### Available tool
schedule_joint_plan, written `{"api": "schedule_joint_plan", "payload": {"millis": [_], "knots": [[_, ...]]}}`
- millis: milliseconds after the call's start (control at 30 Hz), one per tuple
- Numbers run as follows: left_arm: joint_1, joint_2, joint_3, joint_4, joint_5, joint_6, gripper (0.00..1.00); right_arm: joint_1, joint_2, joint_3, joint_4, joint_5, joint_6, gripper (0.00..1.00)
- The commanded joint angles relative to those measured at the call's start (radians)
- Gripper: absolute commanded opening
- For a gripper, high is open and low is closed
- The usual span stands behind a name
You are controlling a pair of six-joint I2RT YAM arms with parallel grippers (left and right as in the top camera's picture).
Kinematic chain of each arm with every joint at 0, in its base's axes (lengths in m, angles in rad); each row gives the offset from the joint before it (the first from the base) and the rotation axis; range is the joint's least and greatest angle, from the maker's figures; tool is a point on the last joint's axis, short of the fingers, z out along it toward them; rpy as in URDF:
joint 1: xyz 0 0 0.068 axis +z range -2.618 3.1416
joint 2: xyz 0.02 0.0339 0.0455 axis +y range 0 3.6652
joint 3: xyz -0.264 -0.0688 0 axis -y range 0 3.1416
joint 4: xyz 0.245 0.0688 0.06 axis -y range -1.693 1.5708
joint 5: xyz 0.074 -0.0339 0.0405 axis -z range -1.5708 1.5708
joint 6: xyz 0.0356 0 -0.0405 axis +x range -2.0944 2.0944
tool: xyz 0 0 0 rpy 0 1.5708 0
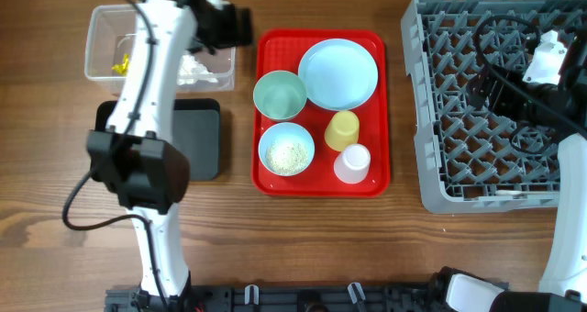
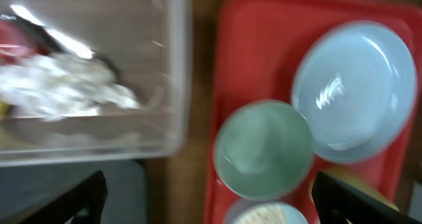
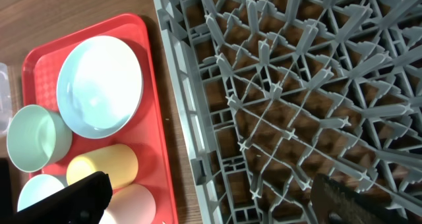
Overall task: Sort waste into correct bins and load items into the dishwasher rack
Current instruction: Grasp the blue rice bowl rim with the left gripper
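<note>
The clear tub [image 1: 101, 37] holds a yellow wrapper [image 1: 119, 64] and a white tissue [image 1: 197, 69]; the black tray [image 1: 197, 138] lies in front of it. My left gripper [image 1: 229, 26] hovers open and empty between the tub [image 2: 178, 66] and the mint bowl [image 2: 264, 148]. On the red tray stand the blue plate [image 1: 337, 73], the mint bowl [image 1: 279, 94], a bowl of rice grains [image 1: 287, 149], a yellow cup [image 1: 342, 129] and a pink cup [image 1: 351, 162]. My right gripper [image 3: 224, 201] is open and empty over the grey rack [image 3: 297, 85].
The flat red tray [image 1: 271, 101] sits between the bins and the rack [image 1: 440, 119]. A strip of bare wood separates the tray from the rack. My left arm stretches over the black tray and the tub. The tissue [image 2: 59, 85] shows blurred in the left wrist view.
</note>
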Motion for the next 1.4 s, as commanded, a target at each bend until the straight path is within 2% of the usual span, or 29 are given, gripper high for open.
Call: {"api": "schedule_joint_plan", "payload": {"millis": [0, 133, 200, 267, 300, 367, 467, 667, 833, 867, 1067, 1100, 1167, 1200, 1333, 1367], "knots": [[-0.154, 0.0, 0.0, -0.054, 0.062, 0.031, 1.0, -0.001, 0.008, 0.004, 0.002, 0.005, 0.013, 1.0], [-0.303, 0.002, -0.106, 0.015, -0.047, -0.015, 1.0, -0.001, 0.008, 0.004, -0.006, 0.006, 0.013, 1.0], [-0.327, 0.002, -0.149, 0.006, -0.047, -0.031, 0.94, -0.001, 0.008, 0.004, -0.007, 0.006, 0.013, 1.0], [-0.356, 0.002, -0.177, -0.071, -0.047, -0.082, 0.92, -0.001, 0.008, 0.004, -0.008, 0.006, 0.013, 1.0], [-0.371, 0.002, -0.177, -0.125, -0.049, -0.115, 0.86, -0.001, 0.008, 0.004, -0.01, 0.006, 0.013, 1.0], [-0.426, 0.002, -0.18, -0.191, -0.085, -0.183, 0.85, -0.001, 0.008, 0.004, -0.01, 0.006, 0.014, 1.0], [-0.54, 0.002, -0.304, -0.119, -0.16, -0.234, 0.85, -0.001, 0.008, 0.004, -0.01, 0.006, 0.012, 1.0], [-0.56, -0.029, -0.46, -0.043, -0.16, -0.259, 0.8, -0.001, 0.008, 0.004, -0.013, 0.006, 0.013, 1.0], [-0.56, -0.084, -0.529, -0.016, -0.148, -0.133, 0.77, -0.001, 0.008, 0.004, -0.022, 0.006, 0.013, 1.0], [-0.561, -0.093, -0.579, 0.01, -0.139, -0.071, 0.72, -0.001, 0.008, 0.004, -0.021, 0.006, 0.013, 1.0], [-0.56, -0.177, -0.698, 0.18, -0.075, 0.047, 0.74, -0.001, 0.008, 0.004, -0.024, -0.003, 0.018, 1.0], [-0.56, -0.177, -0.716, 0.211, -0.06, 0.061, 0.68, 0.0, 0.008, 0.004, -0.025, -0.003, 0.022, 1.0], [-0.56, -0.177, -0.763, 0.269, -0.061, 0.061, 0.42, 0.0, 0.008, 0.004, -0.025, -0.003, 0.022, 1.0], [-0.557, -0.177, -0.802, 0.306, -0.061, 0.061, 0.33, 0.0, 0.008, 0.004, -0.026, -0.003, 0.022, 1.0], [-0.557, -0.177, -0.861, 0.383, -0.065, 0.06, 0.29, 0.0, 0.008, 0.004, -0.026, -0.01, 0.023, 1.0], [-0.557, -0.177, -0.861, 0.399, -0.065, 0.06, 0.23, 0.0, 0.008, 0.004, -0.026, -0.01, 0.035, 1.0]]}}
